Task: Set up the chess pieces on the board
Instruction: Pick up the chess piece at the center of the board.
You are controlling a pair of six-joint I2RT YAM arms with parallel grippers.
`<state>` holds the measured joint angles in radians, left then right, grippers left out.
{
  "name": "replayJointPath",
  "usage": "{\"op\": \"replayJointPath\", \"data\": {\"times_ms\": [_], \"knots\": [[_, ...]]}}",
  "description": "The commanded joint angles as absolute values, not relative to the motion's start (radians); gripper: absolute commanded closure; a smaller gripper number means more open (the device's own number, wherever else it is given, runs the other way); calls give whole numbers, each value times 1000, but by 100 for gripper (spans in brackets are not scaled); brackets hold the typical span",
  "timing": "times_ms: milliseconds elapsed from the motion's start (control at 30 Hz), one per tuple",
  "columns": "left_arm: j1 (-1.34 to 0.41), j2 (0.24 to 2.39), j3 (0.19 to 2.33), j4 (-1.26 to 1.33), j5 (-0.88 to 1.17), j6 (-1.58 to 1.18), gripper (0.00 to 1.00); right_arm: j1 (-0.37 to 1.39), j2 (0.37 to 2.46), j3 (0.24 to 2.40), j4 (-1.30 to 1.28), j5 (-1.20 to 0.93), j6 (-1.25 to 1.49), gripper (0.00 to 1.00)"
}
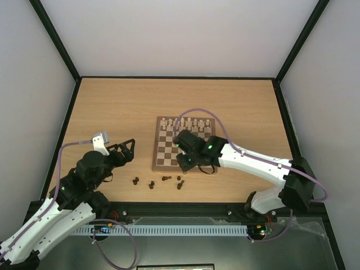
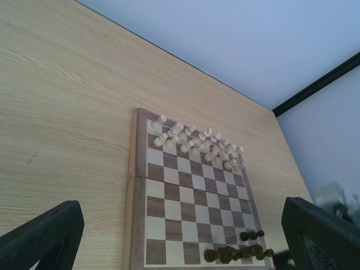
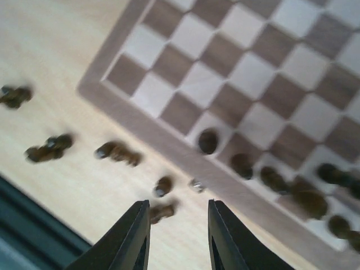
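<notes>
Right wrist view, blurry: right gripper hovers over the near edge of the board, jaws narrowly parted, seemingly nothing between them. Several chess pieces stand on the board's near row; others lie loose on the table just beside it. The left gripper is spread wide, holding nothing, off to the board's left. The far rows hold pale pieces.

top external: high above board, facing down | left wrist: off its near-left corner, looking across | right wrist: close over near edge | shared: board
</notes>
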<state>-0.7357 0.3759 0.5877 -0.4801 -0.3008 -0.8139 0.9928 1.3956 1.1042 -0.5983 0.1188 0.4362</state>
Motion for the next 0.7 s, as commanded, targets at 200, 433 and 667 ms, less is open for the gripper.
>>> {"op": "replayJointPath", "data": {"times_ms": [200, 433, 667], "knots": [[-738, 337, 704, -523, -355, -780, 1, 1214, 1595, 1227, -542, 31, 468, 69], [-738, 300, 745, -556, -365, -777, 1, 1274, 1770, 1341, -545, 38, 446, 68], [-738, 272, 771, -586, -381, -776, 1, 1289, 1876, 1413, -545, 7, 424, 68]]}}
